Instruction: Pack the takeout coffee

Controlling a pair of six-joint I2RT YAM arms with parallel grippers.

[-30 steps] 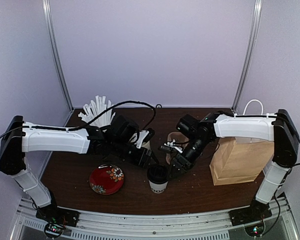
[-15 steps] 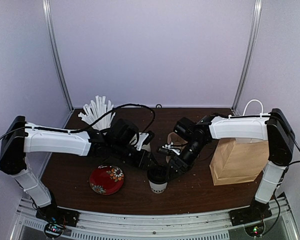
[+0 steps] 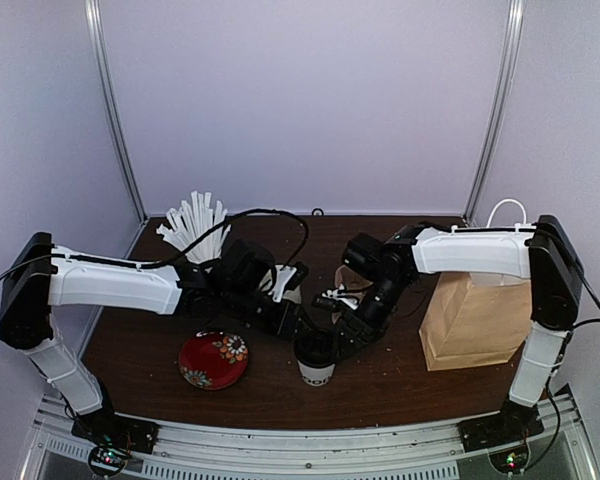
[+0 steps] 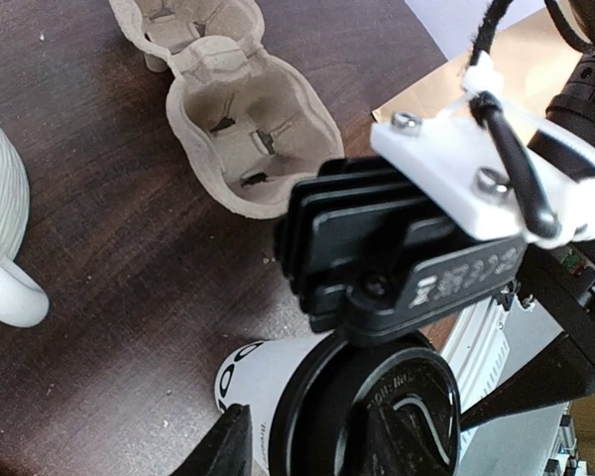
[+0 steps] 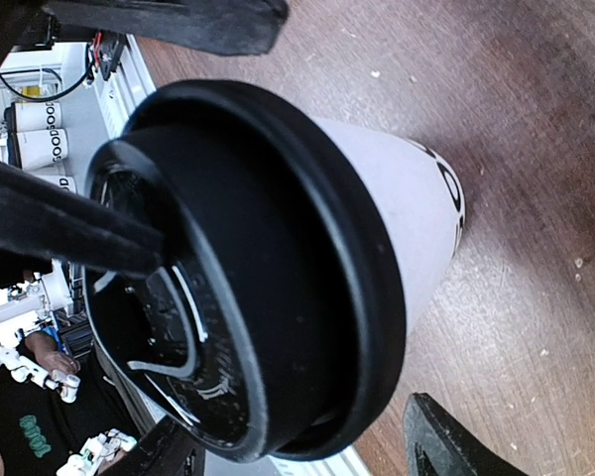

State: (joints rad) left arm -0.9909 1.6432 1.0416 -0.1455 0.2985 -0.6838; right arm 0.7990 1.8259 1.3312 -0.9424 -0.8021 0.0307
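Takeout coffee (image 3: pixel 317 360): white paper cup with black lettering and a round black plastic lid (image 5: pixel 228 268), upright at front centre of the dark wood-grain bench (image 3: pixel 130 340); walls pale lilac. Left hand (image 3: pixel 296 324) is at the lid, part open. Right hand (image 3: pixel 340 336) is spread astride the cup top. Moulded pulp carrier (image 4: pixel 248 139), partly cut off; creased brown paper bag (image 3: pixel 475 320), right.
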